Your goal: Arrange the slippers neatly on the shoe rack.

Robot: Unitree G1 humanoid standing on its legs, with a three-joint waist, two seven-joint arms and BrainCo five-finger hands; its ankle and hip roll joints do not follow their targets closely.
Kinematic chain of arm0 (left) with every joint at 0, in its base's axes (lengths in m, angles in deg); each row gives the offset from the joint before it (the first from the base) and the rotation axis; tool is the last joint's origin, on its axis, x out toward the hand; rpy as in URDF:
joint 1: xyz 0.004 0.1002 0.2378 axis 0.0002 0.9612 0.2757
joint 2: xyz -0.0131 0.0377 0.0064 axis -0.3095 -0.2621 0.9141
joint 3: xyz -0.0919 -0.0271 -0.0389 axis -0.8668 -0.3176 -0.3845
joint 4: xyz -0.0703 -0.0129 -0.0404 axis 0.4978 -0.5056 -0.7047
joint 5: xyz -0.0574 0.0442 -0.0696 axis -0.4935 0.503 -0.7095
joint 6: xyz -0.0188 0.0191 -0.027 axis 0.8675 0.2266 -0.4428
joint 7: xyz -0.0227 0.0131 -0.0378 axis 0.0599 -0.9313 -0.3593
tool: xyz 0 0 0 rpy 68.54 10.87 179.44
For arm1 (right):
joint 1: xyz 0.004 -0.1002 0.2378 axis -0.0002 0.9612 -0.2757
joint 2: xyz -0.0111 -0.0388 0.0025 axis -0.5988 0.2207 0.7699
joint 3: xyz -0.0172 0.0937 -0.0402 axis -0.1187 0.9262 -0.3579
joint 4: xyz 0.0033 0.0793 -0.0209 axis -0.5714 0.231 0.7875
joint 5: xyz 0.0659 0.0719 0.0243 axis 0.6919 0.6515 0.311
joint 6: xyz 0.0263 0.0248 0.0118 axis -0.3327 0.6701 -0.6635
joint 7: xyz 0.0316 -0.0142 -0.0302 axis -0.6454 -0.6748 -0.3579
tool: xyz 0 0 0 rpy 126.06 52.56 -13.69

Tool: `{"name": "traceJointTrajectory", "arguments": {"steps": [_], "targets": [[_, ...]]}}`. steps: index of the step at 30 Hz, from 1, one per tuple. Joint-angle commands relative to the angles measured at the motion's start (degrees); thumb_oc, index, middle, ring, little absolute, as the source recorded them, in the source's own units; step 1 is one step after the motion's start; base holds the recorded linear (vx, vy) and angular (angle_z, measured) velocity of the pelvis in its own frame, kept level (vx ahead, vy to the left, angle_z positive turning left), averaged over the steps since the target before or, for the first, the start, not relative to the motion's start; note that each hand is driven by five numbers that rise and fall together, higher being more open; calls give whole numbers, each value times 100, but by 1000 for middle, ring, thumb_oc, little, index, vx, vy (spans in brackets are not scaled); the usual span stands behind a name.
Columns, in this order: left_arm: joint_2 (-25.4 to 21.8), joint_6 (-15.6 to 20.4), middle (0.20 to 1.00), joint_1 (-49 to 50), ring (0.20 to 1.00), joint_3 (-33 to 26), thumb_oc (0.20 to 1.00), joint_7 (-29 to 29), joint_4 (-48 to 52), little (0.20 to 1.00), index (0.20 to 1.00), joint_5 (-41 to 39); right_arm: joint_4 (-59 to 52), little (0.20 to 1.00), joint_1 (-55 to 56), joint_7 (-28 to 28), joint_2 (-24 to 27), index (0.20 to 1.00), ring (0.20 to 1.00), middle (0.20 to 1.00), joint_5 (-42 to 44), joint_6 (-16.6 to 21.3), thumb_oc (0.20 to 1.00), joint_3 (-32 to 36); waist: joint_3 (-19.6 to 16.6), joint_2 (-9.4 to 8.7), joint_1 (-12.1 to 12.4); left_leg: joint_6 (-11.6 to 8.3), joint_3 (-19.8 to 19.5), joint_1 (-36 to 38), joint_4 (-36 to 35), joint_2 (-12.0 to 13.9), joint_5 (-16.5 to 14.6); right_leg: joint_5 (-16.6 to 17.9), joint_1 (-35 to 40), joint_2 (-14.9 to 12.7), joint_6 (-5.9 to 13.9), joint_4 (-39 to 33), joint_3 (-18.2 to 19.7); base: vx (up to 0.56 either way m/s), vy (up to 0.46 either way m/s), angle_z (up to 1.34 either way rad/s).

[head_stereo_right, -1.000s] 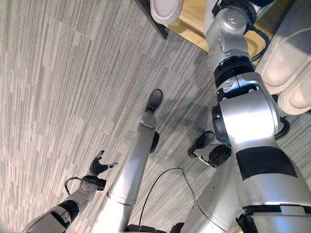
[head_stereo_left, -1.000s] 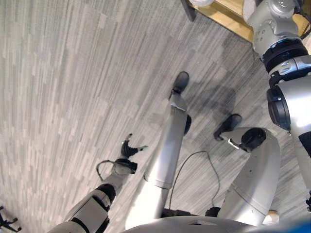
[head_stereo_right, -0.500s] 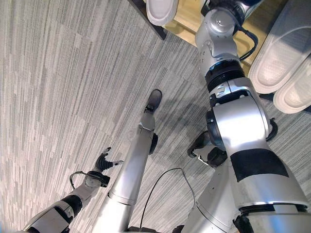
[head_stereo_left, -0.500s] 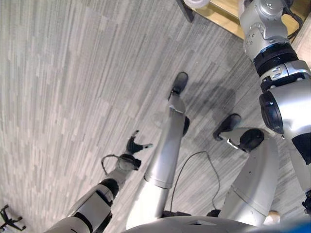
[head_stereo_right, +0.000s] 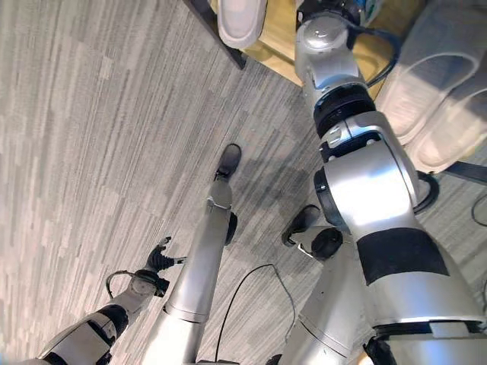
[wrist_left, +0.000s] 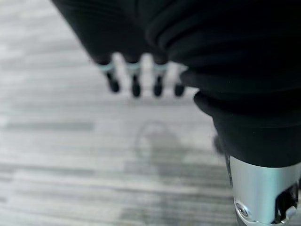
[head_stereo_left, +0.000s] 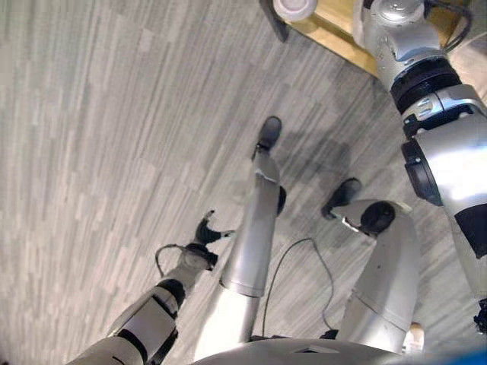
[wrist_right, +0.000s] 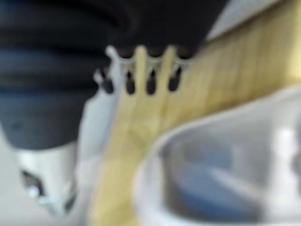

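A white slipper (head_stereo_right: pixel 242 19) lies at the left end of the shoe rack's wooden shelf (head_stereo_right: pixel 278 42), by its dark frame post (head_stereo_right: pixel 217 38). Two more pale slippers (head_stereo_right: pixel 434 72) lie side by side at the far right. My right arm reaches up to the rack. In the right wrist view my right hand (wrist_right: pixel 141 70) holds its fingers straight over the wooden shelf (wrist_right: pixel 225 70), empty, with a white slipper (wrist_right: pixel 221 169) close beside it. My left hand (head_stereo_left: pixel 207 230) hangs low over the carpet, open with fingers spread and holding nothing; its fingers (wrist_left: pixel 135 82) show above bare carpet.
Grey striped carpet (head_stereo_left: pixel 99 137) covers the floor to the left and front of the rack. The rack's dark post (head_stereo_left: pixel 272 19) stands at the carpet's far edge.
The camera has shifted, bringing more of the rack and slippers into view. My right arm has stretched further towards the shelf. My left hand has moved slightly at about the same height.
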Motion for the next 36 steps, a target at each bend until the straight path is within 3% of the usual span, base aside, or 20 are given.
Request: {"name": "traceJointTrajectory", "arguments": {"steps": [1, 9, 19, 23, 36], "targets": [[-164, -49, 1000, -101, 1000, -423, 1000, 30, -536, 1000, 1000, 6, -507, 1000, -316, -150, -261, 1000, 1000, 1000, 124, 618, 1000, 45, 196, -148, -88, 250, 352, -5, 223, 86, -842, 378, 505, 583, 787, -1009, 726, -24, 17, -6], [-125, -61, 1000, -222, 1000, -616, 1000, 68, -542, 1000, 1000, -16, -1287, 1000, 329, -149, -443, 1000, 1000, 1000, 0, 705, 1000, 577, 148, -195, -178, 240, 299, -5, -18, 71, -691, 388, 435, 588, 788, -1087, 735, -19, -8, 1], [27, -158, 1000, -196, 1000, -947, 1000, 66, -601, 1000, 1000, 211, -2393, 1000, 1587, -294, -369, 1000, 1000, 1000, -1043, 310, 1000, 1188, 168, -203, -244, 278, 304, -5, 6, 96, -718, 387, 383, 587, 816, -1020, 822, 0, 0, 0], [49, -193, 1000, -210, 1000, -968, 1000, 70, -614, 1000, 1000, 276, -2612, 1000, 1793, -267, -403, 1000, 1000, 1000, -1186, 251, 1000, 1242, 169, -207, -255, 284, 303, -5, 31, 100, -733, 385, 390, 592, 821, -1014, 837, 0, 0, 0], [127, -325, 1000, -329, 1000, -1044, 1000, 21, -607, 1000, 1000, 539, -2996, 1000, 2611, 170, -1265, 1000, 1000, 1000, -1011, 445, 1000, 963, 109, -262, -260, 264, 247, -5, 165, 140, -809, 368, 458, 643, 785, -1024, 814, 0, 0, 0]]}}
